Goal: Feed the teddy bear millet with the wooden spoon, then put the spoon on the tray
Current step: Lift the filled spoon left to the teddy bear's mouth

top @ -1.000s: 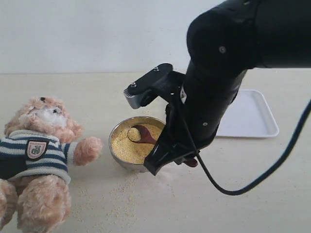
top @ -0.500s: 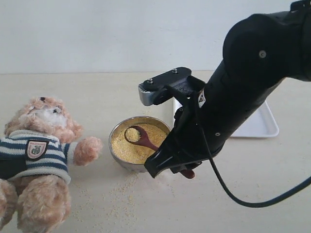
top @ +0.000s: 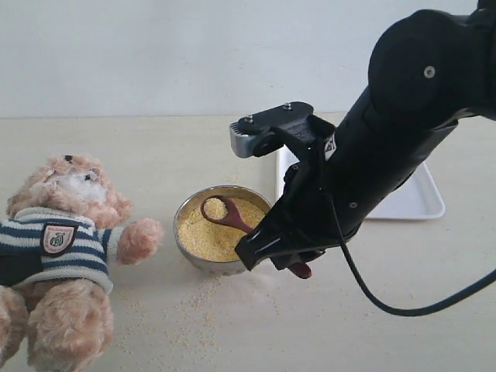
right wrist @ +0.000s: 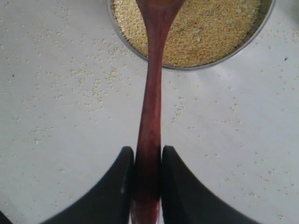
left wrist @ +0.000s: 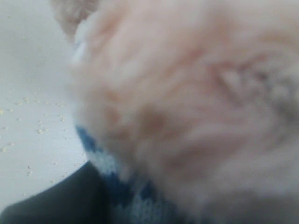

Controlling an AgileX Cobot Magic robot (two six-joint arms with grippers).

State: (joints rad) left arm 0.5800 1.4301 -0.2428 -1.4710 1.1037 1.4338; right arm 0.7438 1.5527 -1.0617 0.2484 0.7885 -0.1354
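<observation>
Reddish-brown wooden spoon [top: 235, 222] clamped over the steel bowl [top: 184, 236]

Reference point for all positions: the round, polished steel bowl [right wrist: 187, 66] with its thin bright rim.

1. Wooden spoon [right wrist: 150, 107]. Smooth, dark, slim handle that widens into a small oval scoop. The scoop sits over the far part of the bowl and carries a small heap of yellow grains. The handle slopes down across the near rim and ends outside the bowl. Whether the scoop touches the grain surface cannot be determined.

2. Right gripper [top: 277, 254]. Black, matt, with two curved tapering fingers. In the right wrist view the right gripper [right wrist: 147, 152] has its jaws pinching the handle near its end, one finger flat on each side. The grip point lies just outside the bowl's near rim.

3. Millet [top: 200, 239]. Fine, granular, yellow; it fills the bowl nearly to the rim [right wrist: 210, 32]. Loose grains [top: 194, 310] lie scattered on the pale, smooth table [top: 372, 325] in front of the bowl.

4. Teddy bear [top: 66, 232]. Fluffy light-brown plush in a navy-and-white striped knit shirt with a shield badge. It lies on its back left of the bowl, one paw reaching close to the bowl wall but apart from it.

5. Tray [top: 403, 194]. Flat, white, rectangular, with rounded corners and a low rim; it lies behind and to the right of the bowl, partly hidden by the arm.

6. Left gripper. The left wrist view is filled with blurred teddy bear [left wrist: 187, 102] fur and striped knit. Only a dark shape shows at one corner, so the jaw state cannot be determined
</observation>
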